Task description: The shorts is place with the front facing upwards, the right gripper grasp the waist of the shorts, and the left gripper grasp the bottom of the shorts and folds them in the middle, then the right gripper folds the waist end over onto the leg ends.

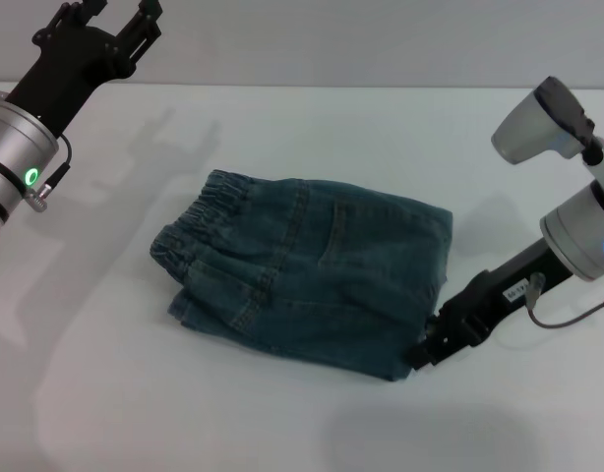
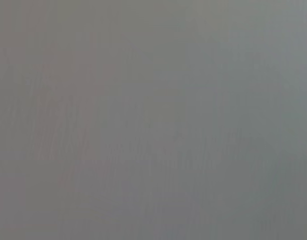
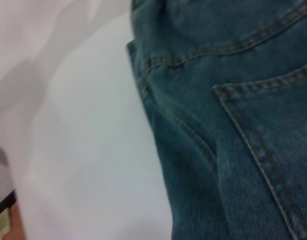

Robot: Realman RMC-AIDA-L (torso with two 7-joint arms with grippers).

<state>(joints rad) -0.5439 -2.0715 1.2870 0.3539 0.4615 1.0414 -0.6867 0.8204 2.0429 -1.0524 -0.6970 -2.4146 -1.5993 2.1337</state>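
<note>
Shorts (image 1: 312, 280) lay folded on the bench (image 1: 105, 393), waistband puckered.
I couldn't tell either gripper's fingers: right gripper (image 1: 425, 352) at the fold, left gripper (image 1: 115, 25) raised.

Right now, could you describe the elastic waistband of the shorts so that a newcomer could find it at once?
Start from the white table and find the folded denim shorts in its middle. The waistband is their puckered, gathered edge on the side toward the raised left gripper, away from the right gripper at the opposite, smooth folded corner. Only this edge is ruffled.

Folded denim shorts (image 1: 312, 285) lie flat, elastic waistband (image 1: 199, 231) leftward.
</note>
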